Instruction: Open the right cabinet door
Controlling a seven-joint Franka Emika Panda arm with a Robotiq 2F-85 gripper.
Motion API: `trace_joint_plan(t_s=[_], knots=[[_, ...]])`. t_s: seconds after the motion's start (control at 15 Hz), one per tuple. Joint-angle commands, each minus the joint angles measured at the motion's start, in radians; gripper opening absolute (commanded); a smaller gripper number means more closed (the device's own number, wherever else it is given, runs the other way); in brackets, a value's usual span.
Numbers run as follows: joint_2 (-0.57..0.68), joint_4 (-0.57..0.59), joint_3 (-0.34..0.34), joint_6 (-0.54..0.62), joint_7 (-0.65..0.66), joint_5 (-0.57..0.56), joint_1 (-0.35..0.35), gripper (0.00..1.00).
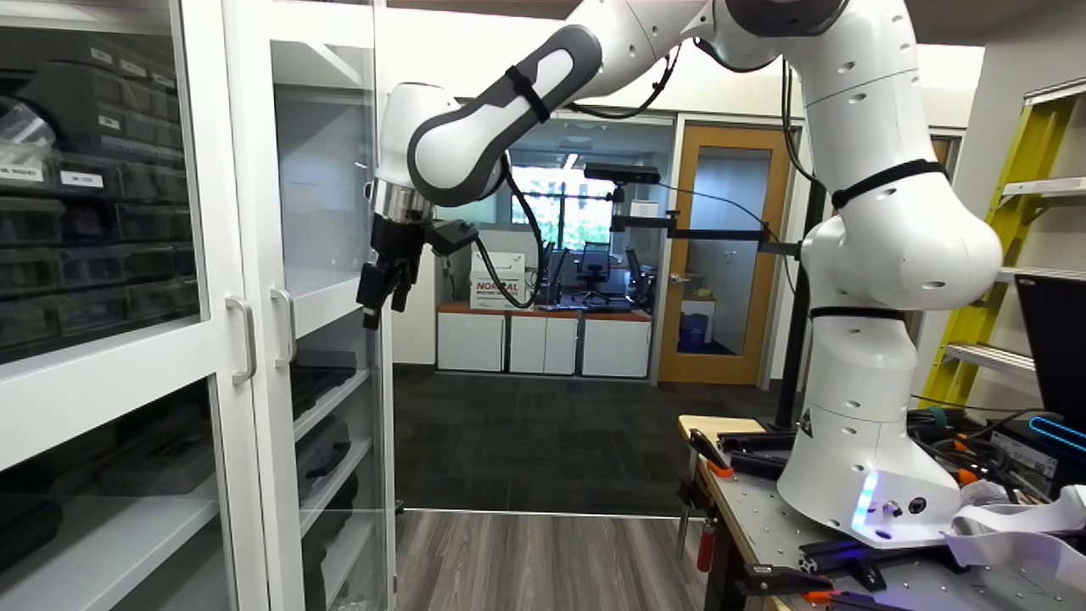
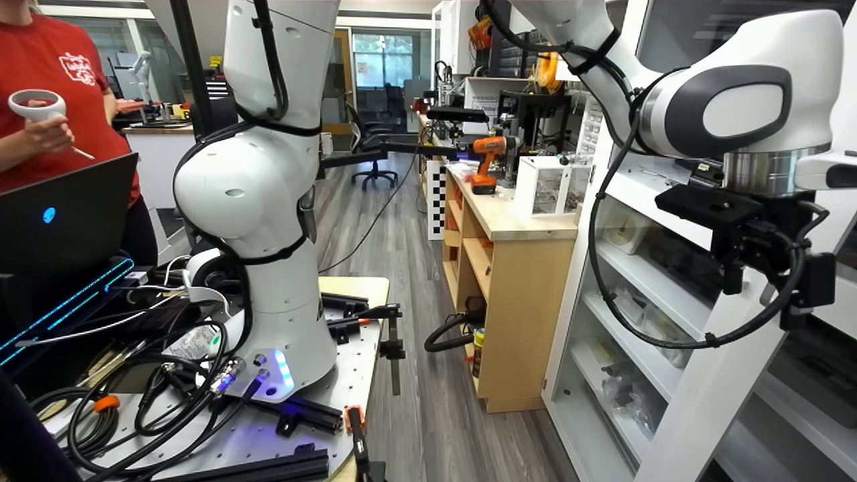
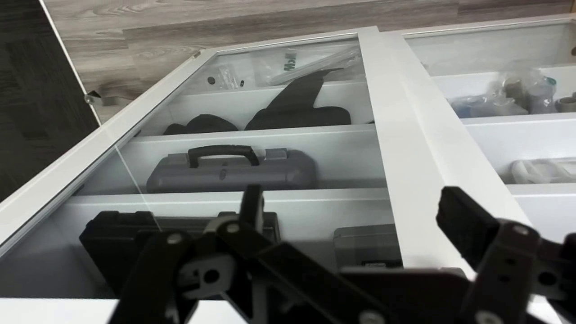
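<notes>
While the black two-finger gripper point(image 1: 386, 305) hangs fingers-down at the white glass-fronted cabinet point(image 1: 388, 458), the right cabinet door point(image 1: 327, 304), a tall clear glass pane in a thin white frame, looks closed in an exterior view. Its slim pale vertical handle point(image 1: 293, 329) sits just beside the matching handle point(image 1: 249, 339) of the white-framed glass left door point(image 1: 102, 386). Jaws spread wide; wrist view shows door glass and white frame through the gap between the fingers point(image 3: 253, 207). Contact with the door: cannot tell.

Behind the right pane, shelved: grey hard-plastic case point(image 3: 231, 177) with a black handle point(image 3: 222, 149), black boxy case point(image 3: 112, 243). Behind the left pane: stacked dark drawer bins point(image 1: 127, 255).

In the way: thick black cable point(image 2: 594, 248) loops below the wrist, across the cabinet front in an exterior view; white jointed robot arm point(image 2: 750, 110) covers part of the cabinet there.

Around: light wooden workbench point(image 2: 515, 335) just beside the cabinet, orange-and-black cordless drill point(image 2: 489, 164) on top; yellow ladder point(image 1: 1037, 144); brown wood-framed glass room door point(image 1: 766, 314) in the background. Person in red T-shirt point(image 2: 94, 127), hand point(image 2: 47, 137) holding a white ring-shaped controller point(image 2: 40, 112), well apart from the cabinet.
</notes>
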Motion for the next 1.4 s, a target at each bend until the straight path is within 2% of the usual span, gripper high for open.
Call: trace_joint_plan(t_s=[0.0,0.47,0.67,0.73,1.33], knots=[[-0.033,-0.050,0.031,0.057,0.007,0.079,-0.034,1.00],[-0.025,-0.058,0.084,0.188,-0.067,0.160,-0.042,1.00],[-0.021,-0.053,0.103,0.200,-0.083,0.172,-0.040,1.00],[-0.001,-0.023,0.085,0.168,-0.040,0.138,-0.023,1.00],[0.014,-0.019,0.101,0.196,-0.052,0.151,-0.022,1.00]])
